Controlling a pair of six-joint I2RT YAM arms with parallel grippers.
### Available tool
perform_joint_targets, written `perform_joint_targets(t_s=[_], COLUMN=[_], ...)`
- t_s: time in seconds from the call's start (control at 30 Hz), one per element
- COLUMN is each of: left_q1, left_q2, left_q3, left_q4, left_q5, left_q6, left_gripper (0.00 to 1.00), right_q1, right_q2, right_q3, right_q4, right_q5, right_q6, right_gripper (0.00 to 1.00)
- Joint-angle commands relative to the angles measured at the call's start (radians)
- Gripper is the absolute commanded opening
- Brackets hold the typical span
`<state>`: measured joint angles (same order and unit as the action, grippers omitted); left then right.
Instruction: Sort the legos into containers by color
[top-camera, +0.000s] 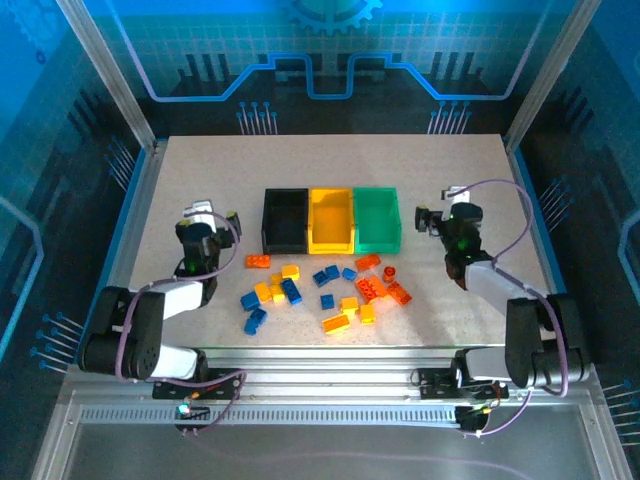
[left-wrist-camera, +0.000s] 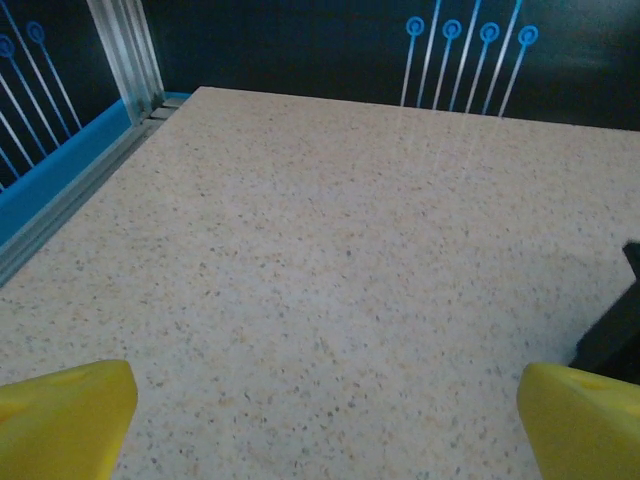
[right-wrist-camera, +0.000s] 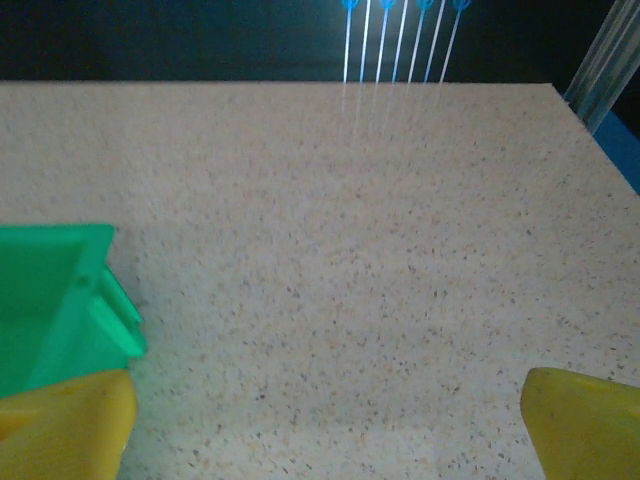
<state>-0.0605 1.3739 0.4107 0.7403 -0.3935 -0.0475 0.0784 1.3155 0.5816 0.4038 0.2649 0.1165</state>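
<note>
"Left end effector first: how do its fingers stand?"

"Spread wide, holding nothing. Its wrist camera has the two yellow fingertips at the bottom corners, with bare tabletop between them. The right end effector is likewise parted and empty."

"What does the overhead view give?"

"The whole layout: both arms, three bins in a row mid-table, and the legos strewn on the tabletop just in front of that row, between the arms. The left wrist view adds the blue border strip and a metal post at the far left corner. It also has a dark edge on its right side that cannot be identified there. The right wrist view catches a corner of the green bin, close to its left fingertip."

"Room to move?"

"Open tabletop runs behind the bins to the back wall, and on both flanks out to the side rails."

"And the bins?"

"The black bin, yellow bin and green bin stand side against side, left to right. All three look empty. The orange-red bricks mostly cluster nearest the green bin. The blue bricks and yellow bricks lie mixed further left."
</note>
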Motion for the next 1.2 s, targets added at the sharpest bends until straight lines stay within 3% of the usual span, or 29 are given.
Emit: perform_joint_targets(t_s=[0.0,0.03,0.17,0.27,0.3,0.33,0.37,0.43,0.63,0.77,0.9,1.07,1.17], left_q1=[0.013,0.013,0.014,0.017,0.020,0.040,0.062,0.123,0.142,0.141,0.126,0.012,-0.054], left_q2=[-0.065,-0.082,-0.129,-0.184,-0.208,-0.237,-0.259,-0.278,-0.255,-0.254,-0.300,-0.356,-0.380], left_q3=[0.074,0.083,0.091,0.108,0.113,0.115,0.112,0.111,0.203,0.245,0.252,0.320,0.318], left_q4=[-0.156,-0.169,-0.143,-0.243,-0.342,-0.431,-0.462,-0.470,-0.557,-0.598,-0.634,-0.859,-0.940], left_q5=[-0.082,-0.105,-0.215,-0.325,-0.362,-0.361,-0.314,-0.146,0.084,0.232,0.332,0.378,0.444], left_q6=[-0.058,-0.081,-0.247,-0.475,-0.641,-0.790,-0.845,-0.852,-0.810,-0.855,-0.896,-0.827,-0.835], left_gripper=[0.99,0.99,0.99,0.99,0.99,0.99,0.99,0.99,0.99,0.99,0.99,0.99,0.99], right_q1=[-0.004,-0.002,0.005,-0.020,-0.028,-0.041,-0.053,-0.056,-0.021,0.000,0.103,0.259,0.330], right_q2=[-0.061,-0.071,-0.041,0.002,0.021,0.039,0.050,0.042,-0.116,-0.139,-0.166,-0.219,-0.247], right_q3=[0.020,0.022,0.144,0.284,0.348,0.386,0.392,0.366,0.160,0.217,0.244,0.226,0.197], right_q4=[-0.128,-0.155,-0.388,-0.661,-0.795,-0.881,-0.875,-0.810,-0.528,-0.650,-0.758,-0.864,-0.932], right_q5=[0.030,0.041,0.296,0.307,0.328,0.329,0.280,0.234,0.106,-0.021,-0.018,-0.009,0.002], right_q6=[0.127,0.148,0.373,0.539,0.636,0.691,0.663,0.616,0.505,0.462,0.437,0.430,0.431], right_gripper=[1.00,1.00,1.00,1.00,1.00,1.00,1.00,1.00,1.00,1.00,1.00,1.00,0.95])
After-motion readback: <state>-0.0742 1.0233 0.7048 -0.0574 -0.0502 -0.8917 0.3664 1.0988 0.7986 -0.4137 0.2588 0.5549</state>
